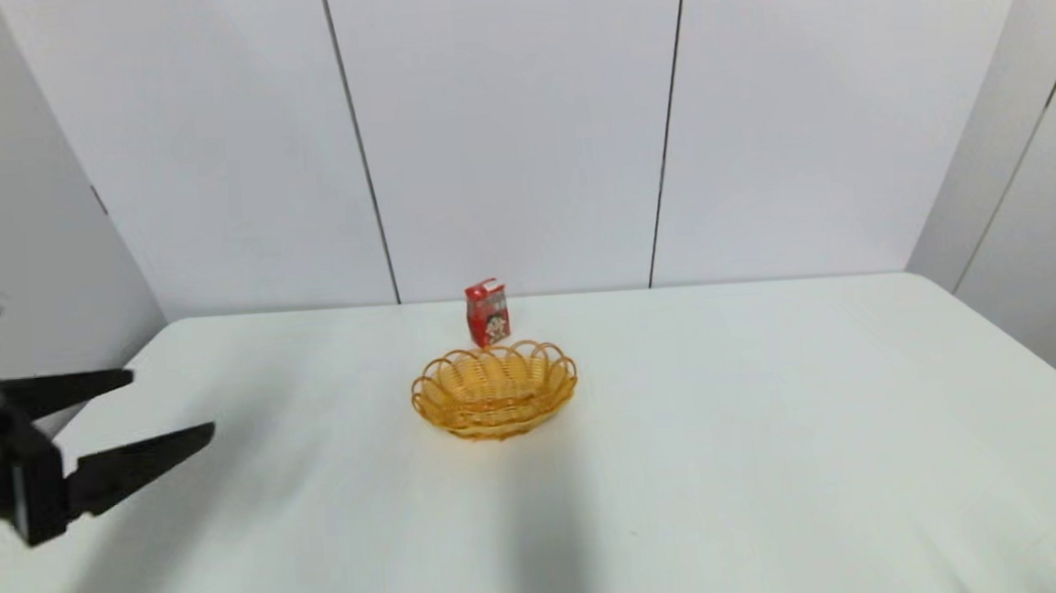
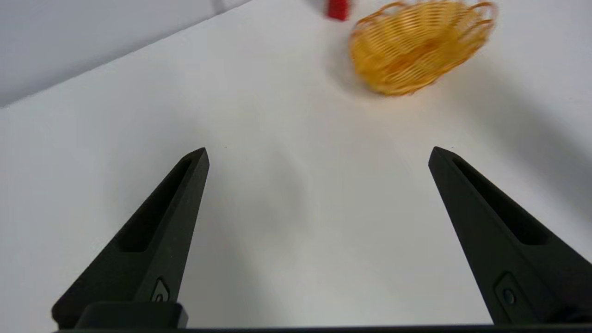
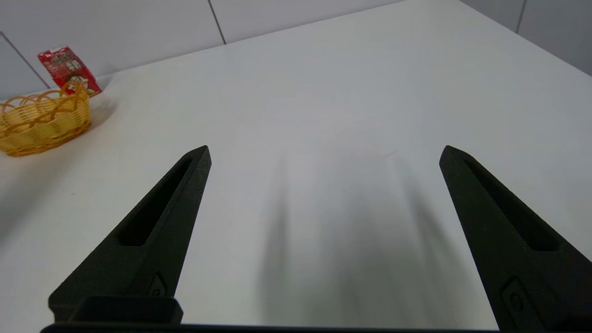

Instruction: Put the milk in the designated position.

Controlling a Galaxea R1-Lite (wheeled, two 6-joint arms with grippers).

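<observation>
The milk (image 1: pixel 487 312) is a small red carton with a cartoon face, standing upright near the table's far edge, just behind the basket; it also shows as the milk (image 3: pixel 68 69) in the right wrist view and the milk (image 2: pixel 337 9) in the left wrist view. My left gripper (image 1: pixel 172 403) hovers open over the table's left side, well short of the carton, with nothing between its fingers (image 2: pixel 175 208). My right gripper (image 3: pixel 323 150) is open and empty above bare tabletop, out of the head view. The designated position has no mark that I can see.
An orange-yellow woven oval basket (image 1: pixel 494 390) sits mid-table in front of the carton, also seen as the basket (image 2: pixel 416 44) and the basket (image 3: pixel 41 121). White wall panels stand right behind the table's far edge. The white table (image 1: pixel 774 428) stretches wide to the right.
</observation>
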